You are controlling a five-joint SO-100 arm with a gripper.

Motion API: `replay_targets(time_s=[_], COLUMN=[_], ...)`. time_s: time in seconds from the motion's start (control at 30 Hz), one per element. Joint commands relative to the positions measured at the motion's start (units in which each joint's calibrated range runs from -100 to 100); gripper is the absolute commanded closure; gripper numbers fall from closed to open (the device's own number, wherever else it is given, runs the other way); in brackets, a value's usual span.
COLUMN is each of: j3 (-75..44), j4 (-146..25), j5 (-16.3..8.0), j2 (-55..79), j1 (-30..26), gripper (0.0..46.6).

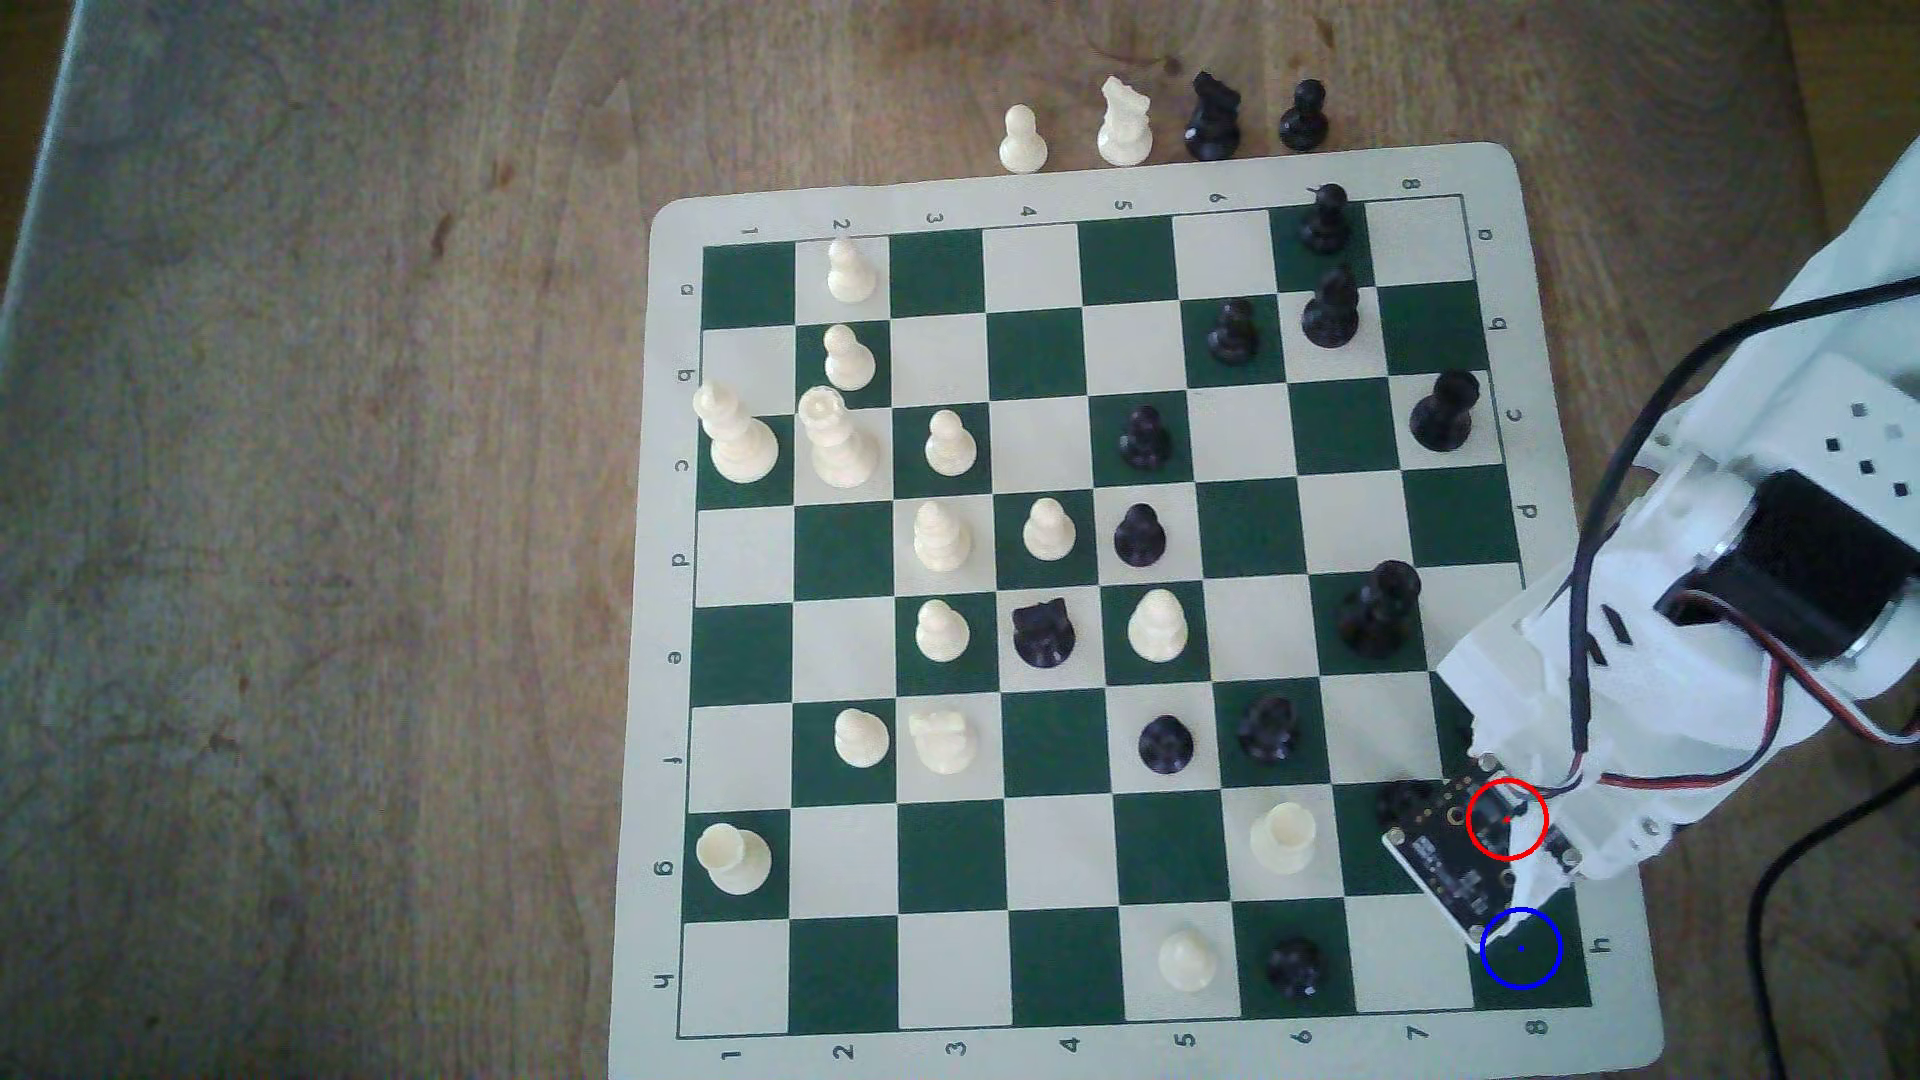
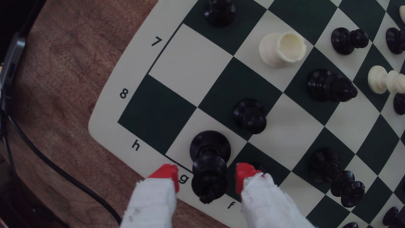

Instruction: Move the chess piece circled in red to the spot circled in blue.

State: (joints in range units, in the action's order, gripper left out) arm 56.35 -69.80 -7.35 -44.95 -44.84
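I've got the hand (image 2: pixel 207 177) open with its red-tipped fingers (image 2: pixel 167 173) straddling the black chess piece (image 2: pixel 209 166) on its cream g8 square, not yet gripped; next I'd close, lift, shift to the adjacent blue-ringed spot (image 1: pixel 1521 947).

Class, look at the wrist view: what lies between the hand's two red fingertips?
The black chess piece stands on the cream g8 square between the red fingertips, gaps showing either side; the hand is open.

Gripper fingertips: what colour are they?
Red fingertips on white-wrapped fingers, clearest in the wrist view.
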Motion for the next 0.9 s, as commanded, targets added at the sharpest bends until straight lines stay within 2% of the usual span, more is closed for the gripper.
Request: replay_targets(time_s=[0.0, 0.33, 0.87], j3=[-0.9, 0.6, -5.0], j4=[0.8, 1.0, 0.1], j5=[0.0, -0.4, -0.5], j2=[1.3, 2.3, 4.6], j1=[-0.1, -0.6, -0.6], gripper=[34.3, 33.8, 35.0])
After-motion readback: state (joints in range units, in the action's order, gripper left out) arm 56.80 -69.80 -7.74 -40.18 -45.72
